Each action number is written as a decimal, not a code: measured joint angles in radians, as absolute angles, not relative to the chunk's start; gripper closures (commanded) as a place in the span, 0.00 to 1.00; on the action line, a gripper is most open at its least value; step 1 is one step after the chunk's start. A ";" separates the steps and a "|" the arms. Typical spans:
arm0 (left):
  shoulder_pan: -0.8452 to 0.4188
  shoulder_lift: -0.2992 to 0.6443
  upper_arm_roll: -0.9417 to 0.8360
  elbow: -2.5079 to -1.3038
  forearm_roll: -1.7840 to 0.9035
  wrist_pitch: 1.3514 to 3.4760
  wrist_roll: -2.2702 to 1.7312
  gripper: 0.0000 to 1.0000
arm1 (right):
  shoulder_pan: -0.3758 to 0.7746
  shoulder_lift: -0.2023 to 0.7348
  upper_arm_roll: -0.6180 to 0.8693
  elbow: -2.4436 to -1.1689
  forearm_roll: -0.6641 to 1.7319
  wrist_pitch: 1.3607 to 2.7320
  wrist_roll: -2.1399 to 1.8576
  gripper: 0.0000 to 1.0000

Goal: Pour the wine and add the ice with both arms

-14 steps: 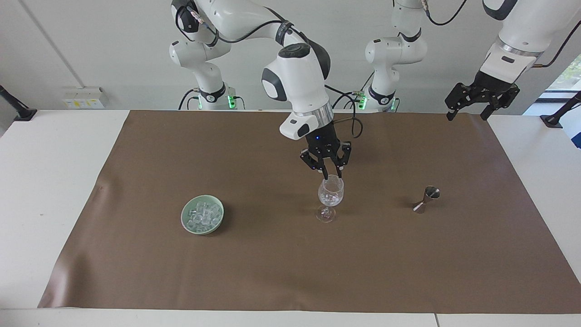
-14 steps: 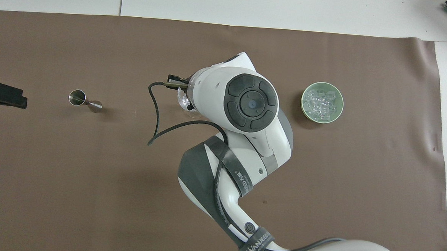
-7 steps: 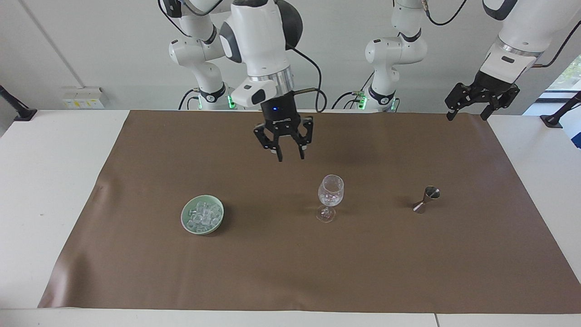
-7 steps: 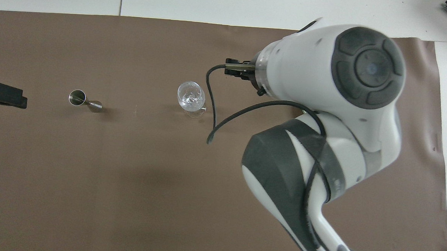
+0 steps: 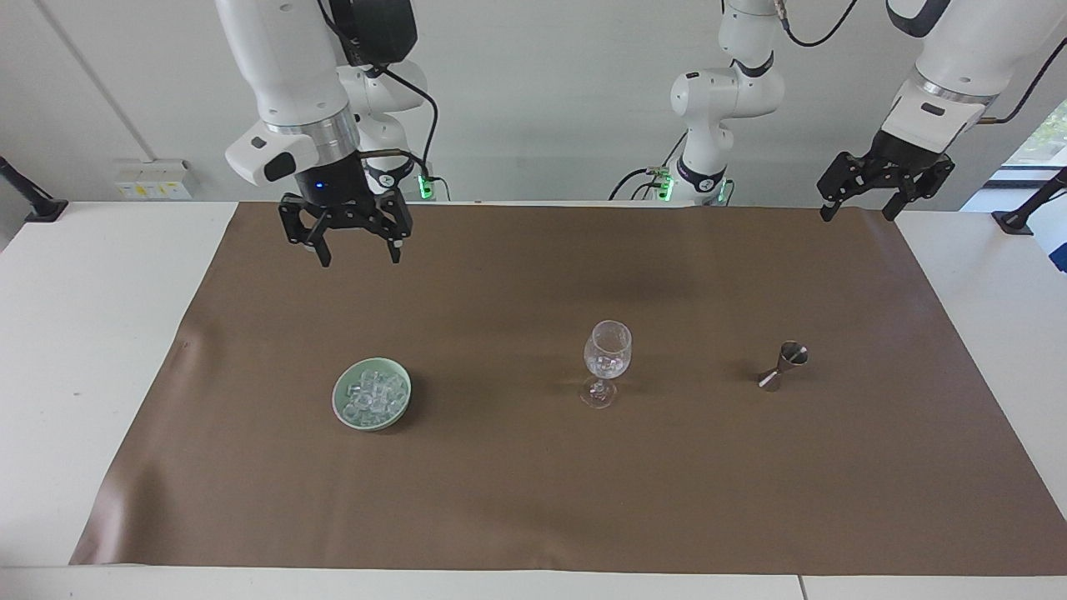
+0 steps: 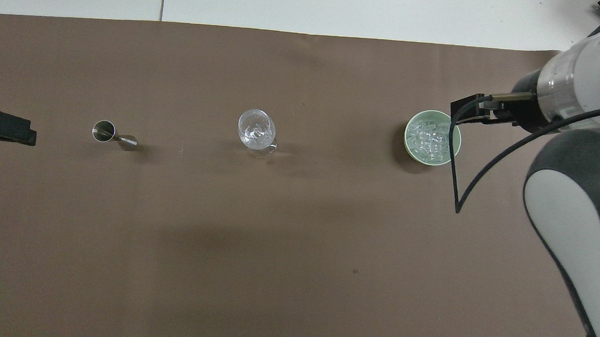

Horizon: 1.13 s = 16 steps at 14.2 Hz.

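Brown paper covers the white table you are working over, and everything for the task stands in one line along it. Your right gripper [image 5: 356, 250] hangs high in the air with its fingers spread wide and nothing between them, roughly above the bowl of ice. The ice [image 5: 372, 397], a heap of small clear cubes, sits in a shallow pale green bowl [image 5: 342, 389] toward the right arm's end, about under the spot your gripper is over. So the move turns on this: go nearly straight down, with little sideways travel. The heap has no long axis to align to.

The clear stemmed wine glass [image 5: 608, 357] stands mid-table, upright, with something glassy already in its bowl. A small steel double-cone jigger [image 5: 783, 364] stands nearer the left arm's end. Your left gripper [image 5: 861, 205] waits, fingers apart and holding nothing, at that end; the right arm is plainly the closer one to the ice.
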<state>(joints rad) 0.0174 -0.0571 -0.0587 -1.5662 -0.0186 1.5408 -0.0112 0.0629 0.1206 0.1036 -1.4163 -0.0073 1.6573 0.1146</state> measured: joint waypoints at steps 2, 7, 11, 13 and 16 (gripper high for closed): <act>0.017 -0.057 -0.059 -1.566 -0.019 1.541 -0.011 0.00 | 0.019 0.103 0.103 -1.424 -0.007 1.613 0.046 0.00; 0.017 -0.057 -0.059 -1.566 -0.019 1.541 -0.011 0.00 | -0.016 0.083 0.103 -1.428 -0.007 1.584 0.025 0.00; 0.017 -0.057 -0.059 -1.566 -0.019 1.541 -0.011 0.00 | -0.037 0.076 0.096 -1.429 -0.007 1.566 0.025 0.00; 0.017 -0.057 -0.059 -1.566 -0.019 1.541 -0.011 0.00 | -0.066 0.063 0.096 -1.429 -0.007 1.533 0.023 0.00; 0.017 -0.057 -0.059 -1.566 -0.019 1.541 -0.011 0.00 | -0.091 0.051 0.095 -1.429 -0.007 1.517 0.008 0.00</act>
<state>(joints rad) 0.0174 -0.0571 -0.0587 -1.5662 -0.0186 1.5408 -0.0112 -0.0907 0.0512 0.0951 -1.4290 -0.0071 1.5170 0.0079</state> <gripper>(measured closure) 0.000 0.000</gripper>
